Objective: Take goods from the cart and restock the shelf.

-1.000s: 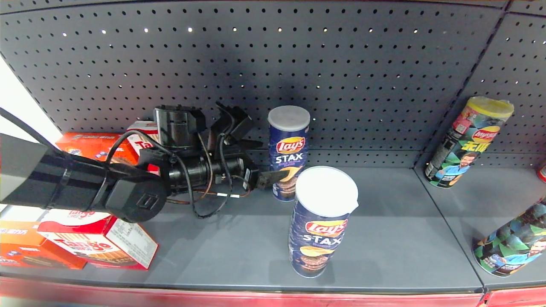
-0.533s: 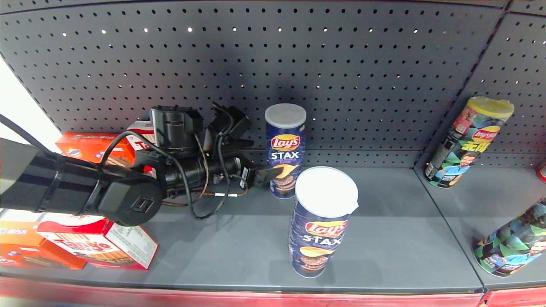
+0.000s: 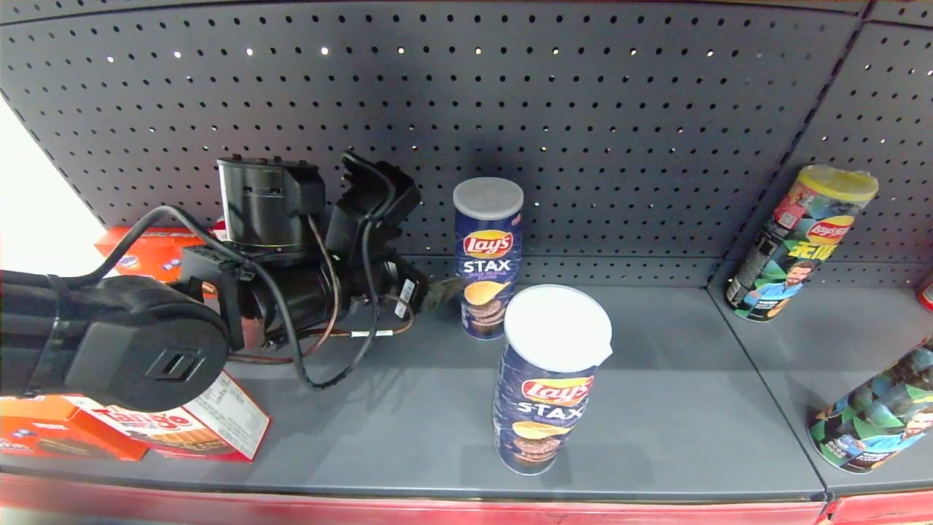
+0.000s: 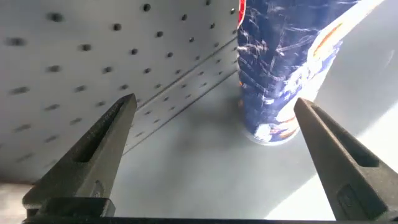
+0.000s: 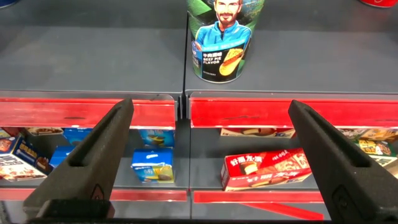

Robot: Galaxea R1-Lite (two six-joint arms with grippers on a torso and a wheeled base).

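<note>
While its jaws stand spread wide with nothing between them, the left gripper [image 4: 214, 102] hovers low over the grey shelf [image 3: 656, 408]. Just beyond its fingertips, not between them, the rear blue chip can [image 3: 487, 259] stands upright near the pegboard [image 3: 583, 109]. The front blue chip can [image 3: 550, 379] stands nearer the shelf's edge. The right gripper [image 5: 211, 104], likewise spread and empty, faces a green can [image 5: 225, 37].

On the shelf [image 3: 656, 408], the rear can [image 3: 488, 259] stands behind and just left of the front can [image 3: 548, 379]; boxes [image 3: 211, 426] lie far left, other cans [image 3: 802, 240] far right.
</note>
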